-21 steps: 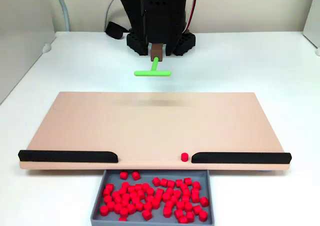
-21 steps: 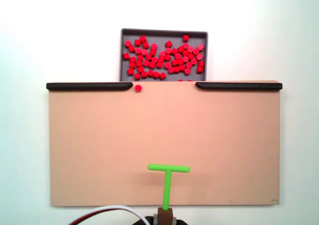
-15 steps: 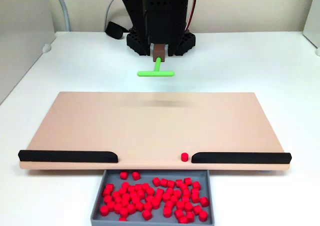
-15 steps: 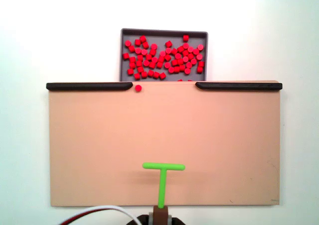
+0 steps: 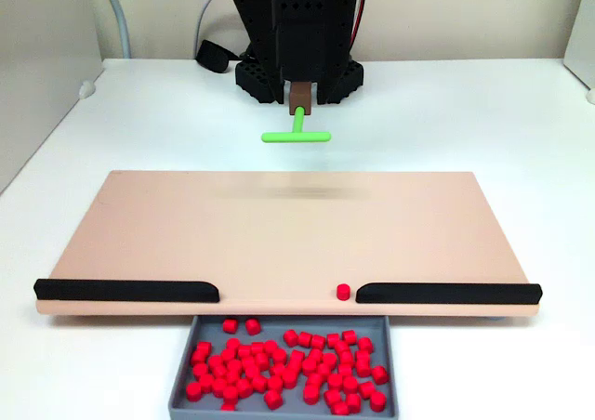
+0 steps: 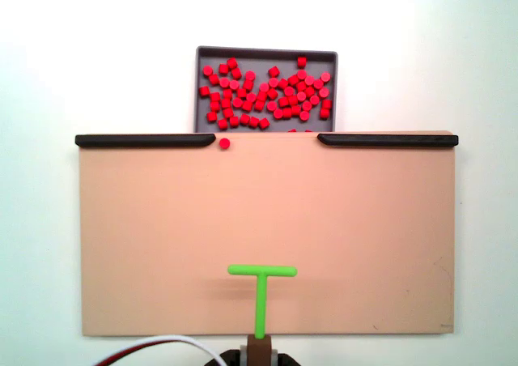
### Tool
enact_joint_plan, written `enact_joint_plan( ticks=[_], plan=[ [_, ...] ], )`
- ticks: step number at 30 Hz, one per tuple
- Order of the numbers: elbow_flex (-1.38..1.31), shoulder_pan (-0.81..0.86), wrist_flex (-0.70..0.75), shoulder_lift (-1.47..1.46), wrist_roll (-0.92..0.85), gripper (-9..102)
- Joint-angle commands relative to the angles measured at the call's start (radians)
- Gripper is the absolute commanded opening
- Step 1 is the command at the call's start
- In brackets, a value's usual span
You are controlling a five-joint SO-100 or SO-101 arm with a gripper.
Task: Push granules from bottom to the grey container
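Observation:
Most of the red granules [image 5: 288, 364] [image 6: 267, 91] lie inside the grey container [image 5: 177, 385] [image 6: 267, 52], which sits against the tan board's gap between two black strips. One lone granule [image 5: 343, 292] [image 6: 224, 143] rests on the board beside a strip's inner end. My gripper [image 5: 299, 95] [image 6: 261, 351] is shut on the brown handle of the green T-shaped tool [image 5: 296, 137] [image 6: 261, 270]. The tool hovers over the board edge nearest the arm, far from the lone granule.
The tan board [image 5: 279, 234] [image 6: 267, 212] is bare apart from the single granule. Two black strips [image 5: 125, 291] [image 5: 446, 293] line its container-side edge. The arm's black base [image 5: 297, 67] and cables stand behind the board on a white table.
The green tool has moved out slightly away from the arm base and shifted sideways, rightward in the front view. The granules have not moved.

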Motion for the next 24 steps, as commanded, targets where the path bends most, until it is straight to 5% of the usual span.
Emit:
enact_joint_plan(
  ticks=[1, 24],
  plan=[
    [-0.028, 0.015, -0.003, 0.006, -0.028, 0],
    [-0.029, 0.018, -0.003, -0.006, -0.057, 0]
  ],
)
